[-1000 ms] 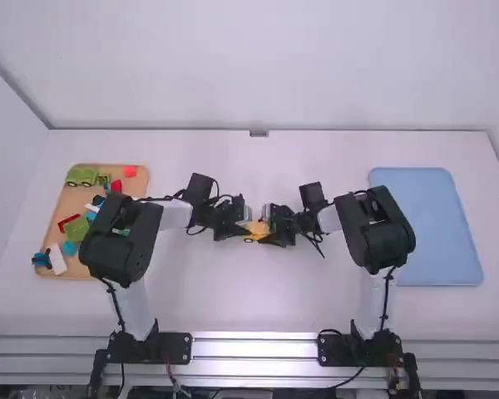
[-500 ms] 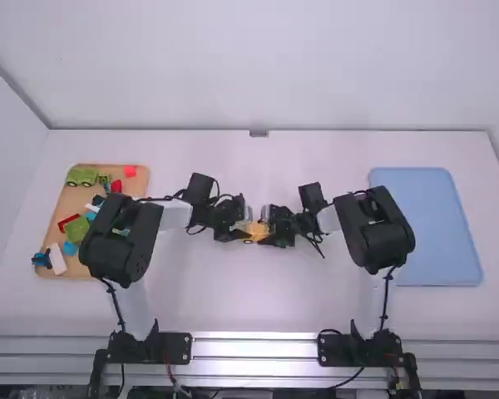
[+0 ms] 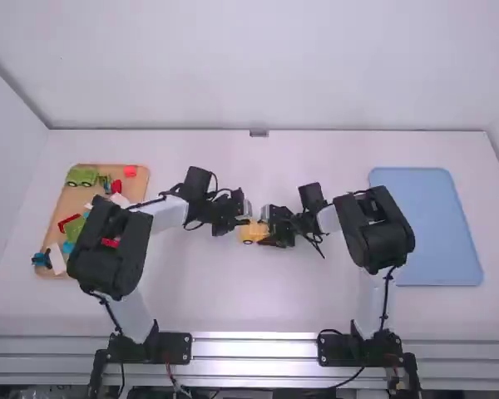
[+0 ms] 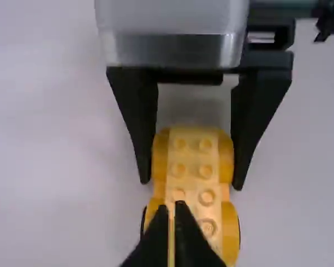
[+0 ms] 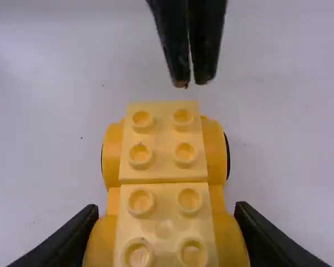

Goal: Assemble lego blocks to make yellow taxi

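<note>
While the right end effector (image 3: 266,229) pinches the yellow lego car (image 5: 162,142) by its sides, mid-worktop (image 3: 249,307), the left end effector (image 3: 243,221) has fingertips pressed together, just by the car's free end. Tan tray (image 3: 67,201) of mixed blocks (image 3: 75,229) at left, green wheeled piece (image 3: 81,176) at its far end.

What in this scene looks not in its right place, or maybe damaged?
In the high view, a small blue piece seems to poke out over the near-left corner of the tan tray, as if not put fully inside. The yellow car looks straight, with no visible damage.
</note>
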